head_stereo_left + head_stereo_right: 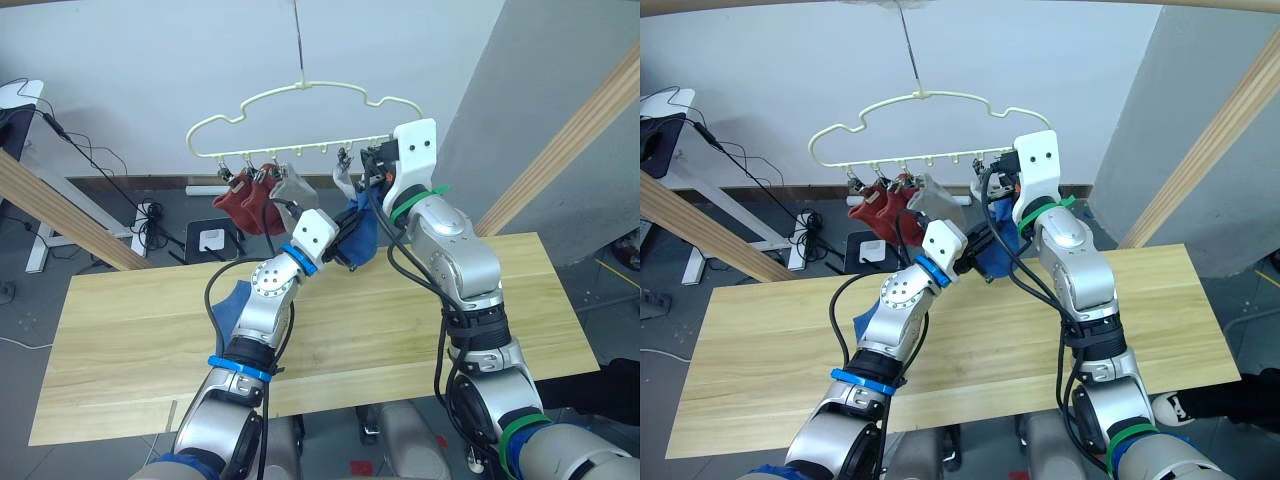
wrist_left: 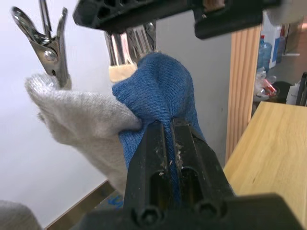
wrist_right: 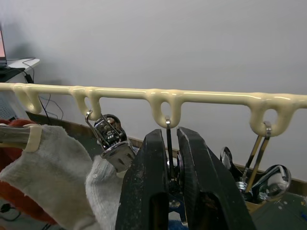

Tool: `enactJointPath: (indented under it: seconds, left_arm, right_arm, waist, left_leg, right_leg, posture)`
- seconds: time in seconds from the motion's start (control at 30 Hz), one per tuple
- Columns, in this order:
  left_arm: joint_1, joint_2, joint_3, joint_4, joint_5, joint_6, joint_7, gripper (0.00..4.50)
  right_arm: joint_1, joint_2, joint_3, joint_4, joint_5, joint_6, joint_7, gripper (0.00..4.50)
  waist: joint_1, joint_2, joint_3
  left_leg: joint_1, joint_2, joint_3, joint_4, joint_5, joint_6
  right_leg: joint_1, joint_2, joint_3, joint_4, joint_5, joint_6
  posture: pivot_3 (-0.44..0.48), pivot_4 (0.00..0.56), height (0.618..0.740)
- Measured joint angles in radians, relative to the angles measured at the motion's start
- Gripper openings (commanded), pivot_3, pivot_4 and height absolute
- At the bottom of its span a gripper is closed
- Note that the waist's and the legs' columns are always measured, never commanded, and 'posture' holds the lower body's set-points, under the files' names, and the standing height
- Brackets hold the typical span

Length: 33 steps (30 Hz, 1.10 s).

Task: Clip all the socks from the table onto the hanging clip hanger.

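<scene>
The left pincer (image 2: 170,139) is gripping a blue sock (image 2: 160,91), its two black fingers (image 2: 153,158) closed tight on a fold of the soft ribbed knit and lifting it up under the clip hanger (image 1: 300,95). The right pincer (image 3: 168,143) is pressing its two black fingers (image 3: 146,187) together on one of the small metal clips (image 3: 169,175), the one dangling from the hanger loop right above it.

Counting socks: two rust red socks (image 1: 250,205) are hanging at the robot's left end of the hanger, bunched side by side. Next along, two light grey socks (image 3: 53,177) are hanging, fuzzy and rumpled; one of them is touching the held blue sock in the left wrist view. A second blue sock (image 1: 232,305) is lying flat on the desk (image 1: 120,350), partly hidden behind the left arm.

The hanger is a thin pale yellow wire shape with a wavy, cloud-like top outline and a straight lower bar carrying a row of small loops, hanging by its hook from a thin metal rod (image 1: 297,40) well above the desk. Shiny grey spring clips are dangling from the loops; one free one is hanging just beside the right pincer, towards the robot's right end.

The desk is a long top of light yellowish wooden planks with visible grain.
</scene>
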Motion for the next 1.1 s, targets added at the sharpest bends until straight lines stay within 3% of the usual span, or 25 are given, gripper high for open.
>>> enactJointPath:
  seconds: [1.1]
  left_arm:
    - [-0.043, 0.001, -0.002, 0.057, 0.067, -0.024, 0.07, 0.0]
  right_arm:
    - [-0.001, 0.007, -0.018, -0.02, 0.029, 0.037, -0.015, 0.06]
  waist:
    - [0.0, 0.0, 0.0]
  left_leg:
    - [0.0, 0.0, 0.0, 0.0, 0.0, 0.0]
  right_leg:
    - [0.0, 0.0, 0.0, 0.0, 0.0, 0.0]
  posture:
    - [-0.214, 0.307, 0.74]
